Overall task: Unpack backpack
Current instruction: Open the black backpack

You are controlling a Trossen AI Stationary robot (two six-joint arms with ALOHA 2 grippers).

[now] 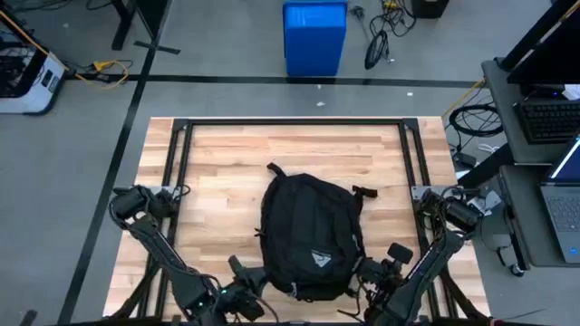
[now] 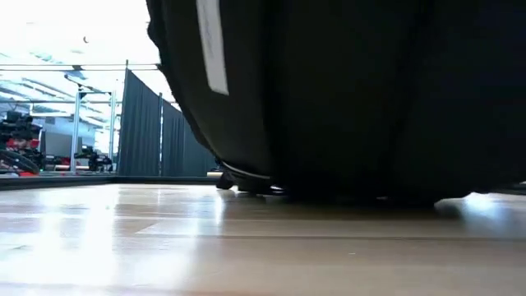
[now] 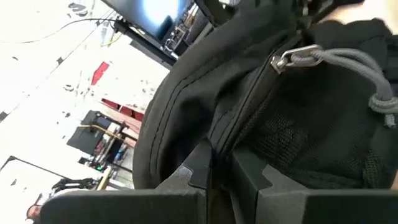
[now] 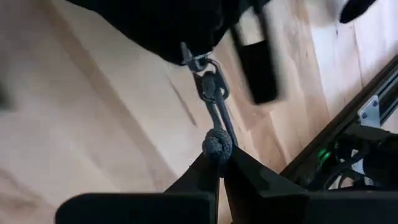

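- Lying flat at the near middle of the light wooden table (image 1: pixel 217 163): the large black fabric backpack (image 1: pixel 308 231), rounded, white triangular logo patch facing up.
- Pressing against the backpack's near-left edge: the left gripper (image 3: pixel 214 177), fingers nearly together, pinching a fold of black fabric beside a zipper track.
- Working at the backpack's near-right edge: the right gripper (image 4: pixel 221 174), fingers closed, pinching the knotted grey cord pull (image 4: pixel 216 144) hanging taut from a metal zipper slider (image 4: pixel 198 62).

Two dark jointed arms trailing black cables, each tool (image 4: pixel 219 177) ending in angular matte-black fingers (image 3: pixel 186 177).
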